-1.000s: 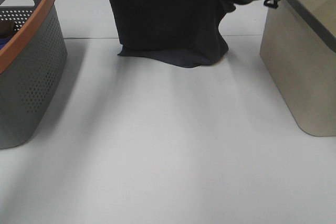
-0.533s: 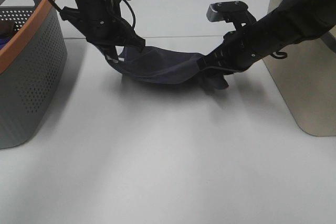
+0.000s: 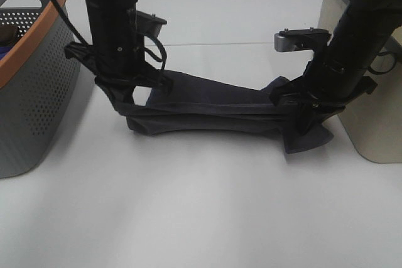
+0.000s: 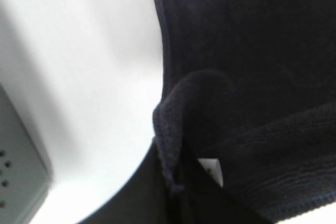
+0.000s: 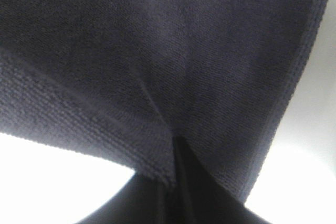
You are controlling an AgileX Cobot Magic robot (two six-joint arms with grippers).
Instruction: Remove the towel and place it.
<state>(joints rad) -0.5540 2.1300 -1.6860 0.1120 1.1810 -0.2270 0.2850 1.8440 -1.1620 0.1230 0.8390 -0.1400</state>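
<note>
The dark navy towel [image 3: 207, 108] is stretched between my two grippers low over the white table, its middle sagging onto the surface. My left gripper [image 3: 129, 112] is shut on the towel's left corner; the left wrist view shows the hemmed edge [image 4: 170, 129] and a small white label [image 4: 212, 170] at the jaws. My right gripper [image 3: 303, 123] is shut on the towel's right corner, a loose flap [image 3: 308, 139] lying under it. The right wrist view is filled with the cloth [image 5: 157, 51] pinched at the jaws.
A grey perforated basket with an orange rim [image 3: 34, 73] stands at the left edge, close to the left arm. A beige bin [image 3: 370, 123] stands at the right, right beside the right arm. Bare white table lies in front of the towel.
Both grippers have come down and toward the front with the towel. It hung upright a second ago and now lies stretched low, touching the table.
</note>
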